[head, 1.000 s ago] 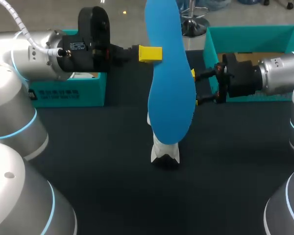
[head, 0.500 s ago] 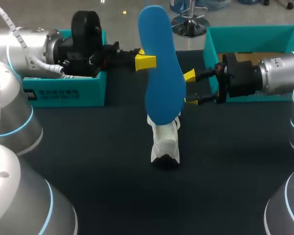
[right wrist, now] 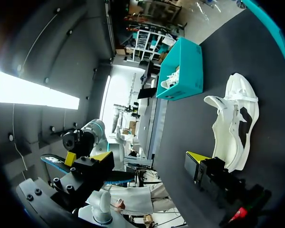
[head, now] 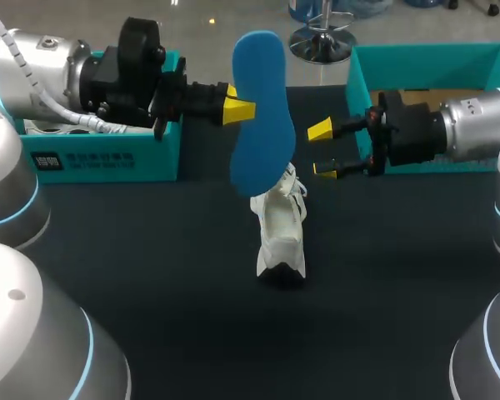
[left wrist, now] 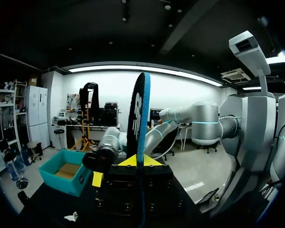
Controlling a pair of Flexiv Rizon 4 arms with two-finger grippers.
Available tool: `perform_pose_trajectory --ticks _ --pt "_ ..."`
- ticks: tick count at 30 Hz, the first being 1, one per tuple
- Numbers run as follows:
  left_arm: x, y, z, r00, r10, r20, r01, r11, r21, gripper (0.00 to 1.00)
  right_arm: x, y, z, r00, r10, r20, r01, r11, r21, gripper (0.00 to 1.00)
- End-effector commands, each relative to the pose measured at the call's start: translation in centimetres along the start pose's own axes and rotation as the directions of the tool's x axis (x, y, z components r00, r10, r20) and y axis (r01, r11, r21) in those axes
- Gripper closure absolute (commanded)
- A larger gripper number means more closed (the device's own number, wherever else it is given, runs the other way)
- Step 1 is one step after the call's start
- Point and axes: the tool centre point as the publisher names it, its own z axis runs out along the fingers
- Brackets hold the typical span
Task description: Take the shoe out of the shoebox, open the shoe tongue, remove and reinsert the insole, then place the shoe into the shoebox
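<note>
Head view shows the left gripper [head: 240, 108] clenched on one long edge of the blue insole [head: 262, 125]. It holds the insole upright in the air, so that the insole's lower tip hangs just above the white shoe [head: 282, 233]. I judge that this posture serves the removal step: the insole is out of the shoe and is held clear of it. The left wrist view confirms the grip, because the insole [left wrist: 141, 109] stands edge-on between the two yellow tips.

The right gripper [head: 321, 150] is released, with its fingers spread and nothing between them. It waits just beside the insole and above the shoe, which lies on the table under both tools. Probably it stands there to take the insole. Behind this gripper is the open teal box [head: 417, 58], where the shoe must go at the end.

Compared with one second ago, the left arm has pulled back toward its own side and has carried the insole away from the right gripper. Then the insole covered that gripper's tips and most of the shoe; now both are visible. The right arm and the shoe have not moved.
</note>
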Motion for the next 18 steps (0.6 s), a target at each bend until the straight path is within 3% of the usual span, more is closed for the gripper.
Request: perform_pose_trajectory --ticks 1,4,9,15,18 --pt "0.6 0.2 -0.2 1.000 0.000 0.014 0.000 1.000 0.001 1.00 0.0 0.0 0.1 1.000 0.001 0.001 -0.001 1.000 -0.001 0.00" --pt "0.6 0.2 -0.2 1.000 0.000 0.014 0.000 1.000 0.001 1.00 0.0 0.0 0.1 1.000 0.001 0.001 -0.001 1.000 -0.001 0.00" --pt "-0.6 2.4 0.2 0.943 0.331 0.021 -0.331 0.944 -0.004 1.00 0.0 0.0 0.1 1.000 0.001 0.001 -0.001 1.000 -0.001 0.00" --pt "-2.0 3.9 0.7 0.795 0.607 -0.003 -0.606 0.794 0.048 1.00 0.0 0.0 0.1 1.000 0.001 0.001 -0.001 1.000 -0.001 0.00" --pt "-2.7 4.8 0.8 0.674 0.737 -0.043 -0.736 0.676 0.043 1.00 0.0 0.0 0.1 1.000 0.001 0.001 -0.001 1.000 -0.001 0.00"
